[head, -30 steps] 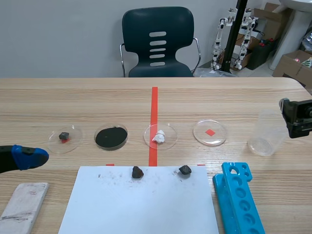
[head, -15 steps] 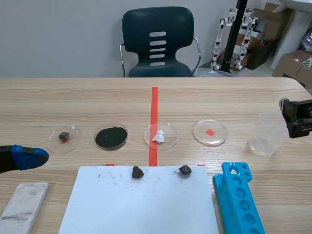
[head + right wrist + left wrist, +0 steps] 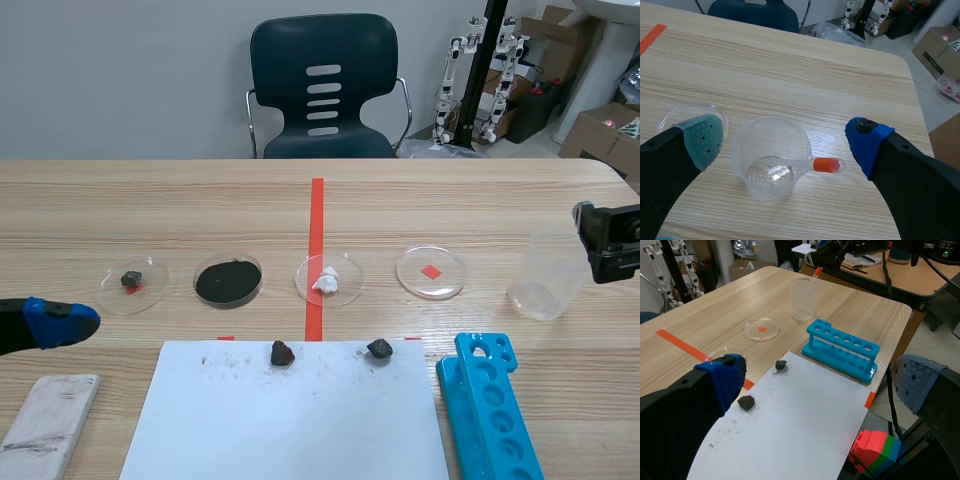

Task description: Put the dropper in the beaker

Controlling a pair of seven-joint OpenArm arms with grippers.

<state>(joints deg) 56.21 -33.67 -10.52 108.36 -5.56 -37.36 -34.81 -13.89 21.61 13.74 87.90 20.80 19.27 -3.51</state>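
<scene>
The clear plastic beaker (image 3: 771, 155) stands upright near the table's right end, also seen in the scene view as the beaker (image 3: 548, 275). The dropper (image 3: 826, 164) leans inside it, glass tip on the bottom and orange bulb sticking out over the rim. My right gripper (image 3: 785, 140) hangs open just above the beaker, one finger on each side, touching nothing. From the left wrist view the beaker (image 3: 803, 299) and the dropper's orange bulb (image 3: 817, 272) show far ahead. My left gripper (image 3: 822, 377) is open and holds nothing, raised at the table's left edge (image 3: 55, 322).
Several petri dishes lie in a row: a dark stone dish (image 3: 131, 281), black powder (image 3: 228, 281), white lump (image 3: 328, 279), an empty dish (image 3: 431, 272). White paper (image 3: 290, 420) bears two dark stones. A blue tube rack (image 3: 490, 410) and a grey block (image 3: 48, 425) sit near the front.
</scene>
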